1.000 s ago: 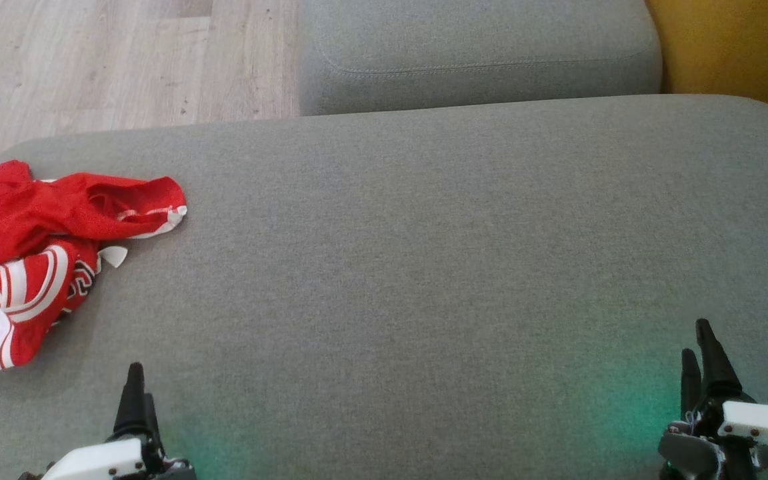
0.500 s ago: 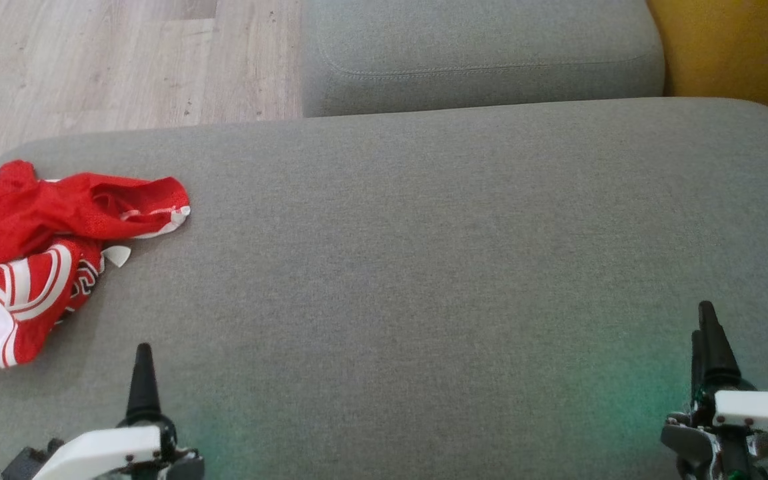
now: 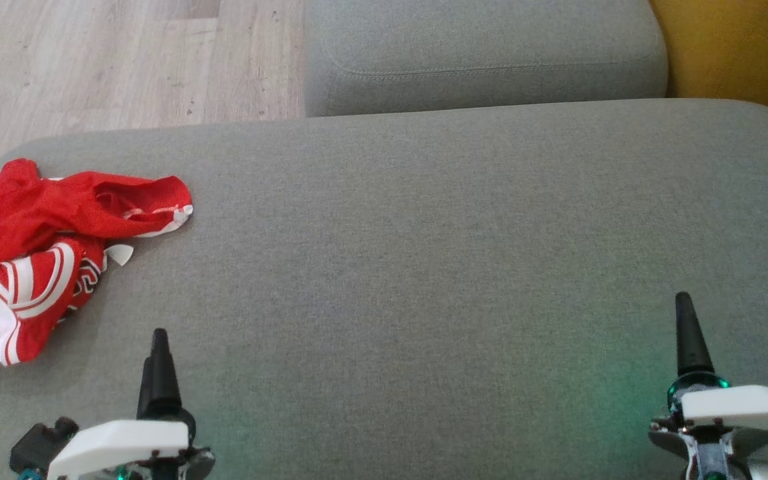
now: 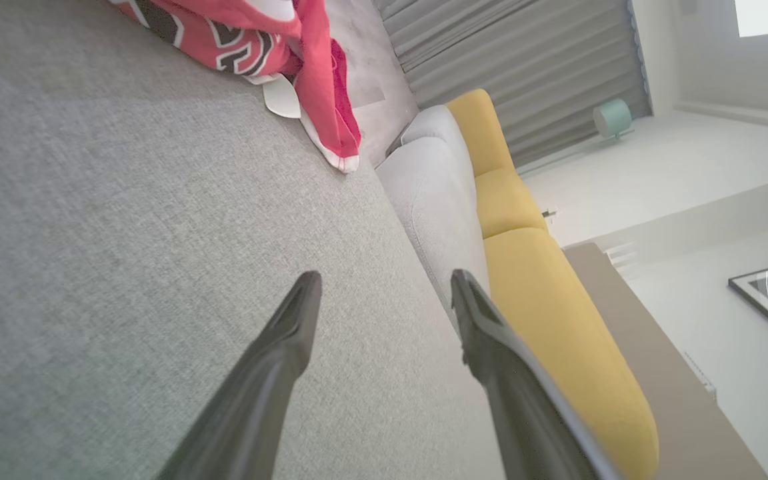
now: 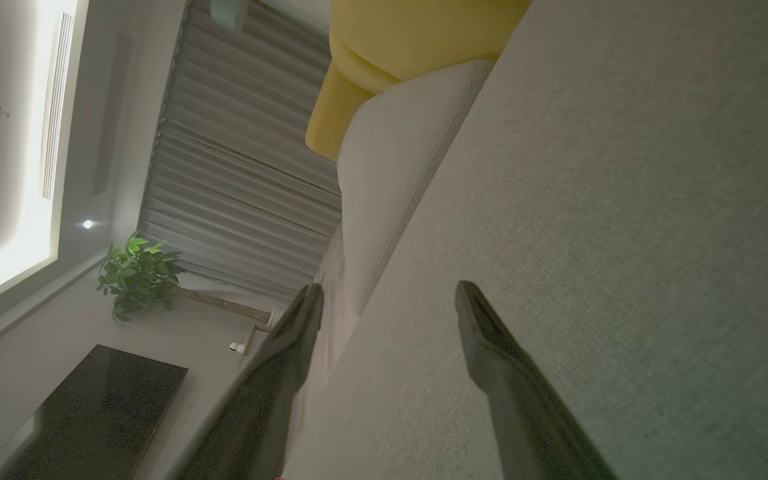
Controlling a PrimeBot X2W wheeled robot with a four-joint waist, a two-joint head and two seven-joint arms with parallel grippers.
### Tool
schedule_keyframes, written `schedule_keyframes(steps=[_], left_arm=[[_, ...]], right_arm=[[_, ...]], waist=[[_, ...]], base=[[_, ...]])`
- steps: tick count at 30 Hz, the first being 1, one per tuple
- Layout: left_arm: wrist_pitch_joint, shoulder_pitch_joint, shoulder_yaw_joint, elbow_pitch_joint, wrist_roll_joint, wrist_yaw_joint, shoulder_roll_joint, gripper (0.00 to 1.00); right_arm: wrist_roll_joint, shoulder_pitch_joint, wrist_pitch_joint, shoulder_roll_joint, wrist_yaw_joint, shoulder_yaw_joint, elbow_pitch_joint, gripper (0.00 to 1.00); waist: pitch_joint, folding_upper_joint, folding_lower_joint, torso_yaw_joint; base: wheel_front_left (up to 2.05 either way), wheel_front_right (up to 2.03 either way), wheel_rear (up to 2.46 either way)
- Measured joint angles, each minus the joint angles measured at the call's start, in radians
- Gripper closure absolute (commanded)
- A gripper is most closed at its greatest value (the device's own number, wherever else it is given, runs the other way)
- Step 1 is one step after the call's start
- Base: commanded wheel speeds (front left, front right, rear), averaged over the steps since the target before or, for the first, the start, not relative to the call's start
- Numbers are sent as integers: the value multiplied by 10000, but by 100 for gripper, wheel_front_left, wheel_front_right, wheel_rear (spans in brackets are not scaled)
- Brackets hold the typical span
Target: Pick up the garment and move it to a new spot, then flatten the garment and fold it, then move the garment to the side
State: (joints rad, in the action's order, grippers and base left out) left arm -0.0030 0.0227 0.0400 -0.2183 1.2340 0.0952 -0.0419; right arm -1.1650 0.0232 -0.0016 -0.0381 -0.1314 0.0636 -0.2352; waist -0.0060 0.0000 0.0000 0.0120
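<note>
**Garment** [image 3: 44, 253]: red, with white bands and lettering. It lies crumpled in a heap at the left edge of the seat cushion [image 3: 424, 233], toward the far left corner, and part of it runs out of the head view. A small white tag pokes out on the side toward the middle. Nothing touches it.

**Left gripper** [image 3: 156, 343]: at the near edge of the cushion, left part. It is near the heap but apart from it. In the left wrist view the fingers stand wide apart with nothing between them.

**Right gripper** [image 3: 684, 307]: at the near edge, right end, well apart from the garment. The jaws are spread and hold nothing.

**Step in hand**: judged to be the first, the pick-up, with no grasp made yet.

**Next move calls for**: probably the left gripper reaching toward the far left corner, pressing lightly into the soft cushion and pinching a raised fold. The broad middle of the cushion would suit as the new spot.

**Surroundings**: a second cushion [image 3: 484, 53] beyond the far edge, wooden floor [image 3: 91, 60] past the far left corner, and yellow upholstery [image 3: 731, 47] at the far right.
</note>
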Motion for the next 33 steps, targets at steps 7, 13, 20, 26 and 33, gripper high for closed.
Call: schedule_keyframes(steps=[7, 13, 20, 26, 33], left_arm=[[-180, 55, 297, 69, -1312, -73, 0, 0], [-370, 215, 543, 75, -2416, -178, -4, 0], [-596, 369, 694, 75, -3346, -339, -6, 0], [-771, 422, 901, 82, -4148, -439, -8, 0], [-961, 456, 959, 138, -5024, -529, -12, 0]], right_arm=[[989, 128, -192, -2, 0, -265, 19, 0], [1841, 129, -416, -2, 0, -460, 15, 0], [2767, 133, -616, -4, 0, -594, 27, 0], [3559, 191, -769, -6, 0, -711, 134, 0], [4495, 346, -968, -8, 0, -943, 182, 0]], waist=[[-7, 0, 0, 35], [-20, 0, 0, 48], [-44, 0, 0, 80], [-57, 0, 0, 96], [-85, 0, 0, 126]], base=[[0, 0, 0], [0, 0, 0], [0, 0, 0], [0, 0, 0], [0, 0, 0]])
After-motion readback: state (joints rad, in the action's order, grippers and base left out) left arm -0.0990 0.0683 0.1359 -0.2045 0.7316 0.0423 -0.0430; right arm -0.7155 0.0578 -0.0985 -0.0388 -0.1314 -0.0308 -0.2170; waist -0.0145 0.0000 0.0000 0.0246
